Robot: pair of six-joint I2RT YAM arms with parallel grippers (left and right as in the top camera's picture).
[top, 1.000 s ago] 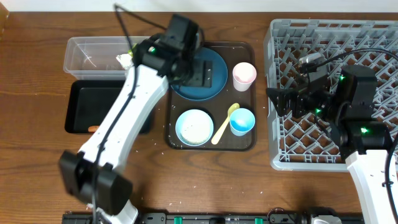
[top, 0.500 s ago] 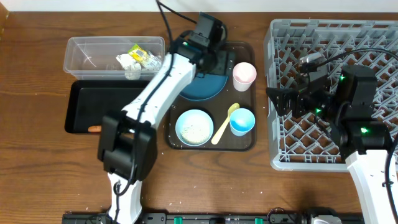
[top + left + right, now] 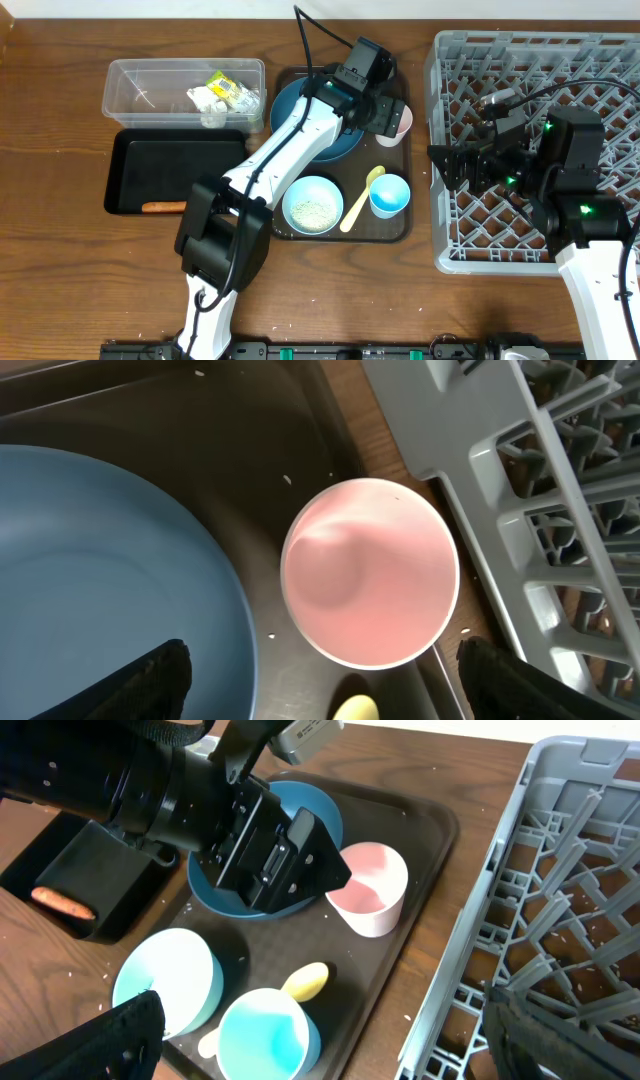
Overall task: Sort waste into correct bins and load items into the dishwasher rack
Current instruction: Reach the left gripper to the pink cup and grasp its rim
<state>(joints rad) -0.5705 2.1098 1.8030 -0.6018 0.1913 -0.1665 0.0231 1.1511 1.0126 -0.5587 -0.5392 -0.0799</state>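
Note:
My left gripper [image 3: 388, 113] is open and empty, right above the pale pink cup [image 3: 401, 121] on the brown tray. In the left wrist view the cup [image 3: 370, 570] lies between the two spread fingers [image 3: 150, 680], with the blue dish [image 3: 100, 580] to its left. My right gripper [image 3: 455, 165] is open and empty over the left edge of the grey rack [image 3: 540, 90]. The white bowl [image 3: 312, 203] holds rice. The yellow spoon [image 3: 362, 195] and light blue cup [image 3: 390, 195] lie beside it. Tissue [image 3: 205, 100] and wrapper [image 3: 232, 90] are in the clear tub [image 3: 140, 75]. The orange sausage piece [image 3: 165, 207] lies in the black tray [image 3: 175, 165].
The brown serving tray [image 3: 400, 232] sits between the bins and the rack. The rack's wall [image 3: 480, 470] stands close to the right of the pink cup. Loose white grains are scattered on the tray and the rack. The left arm stretches across the blue dish [image 3: 300, 110].
My left arm has swung right, from over the blue dish to over the pink cup, uncovering the clear tub. The right arm has not moved.

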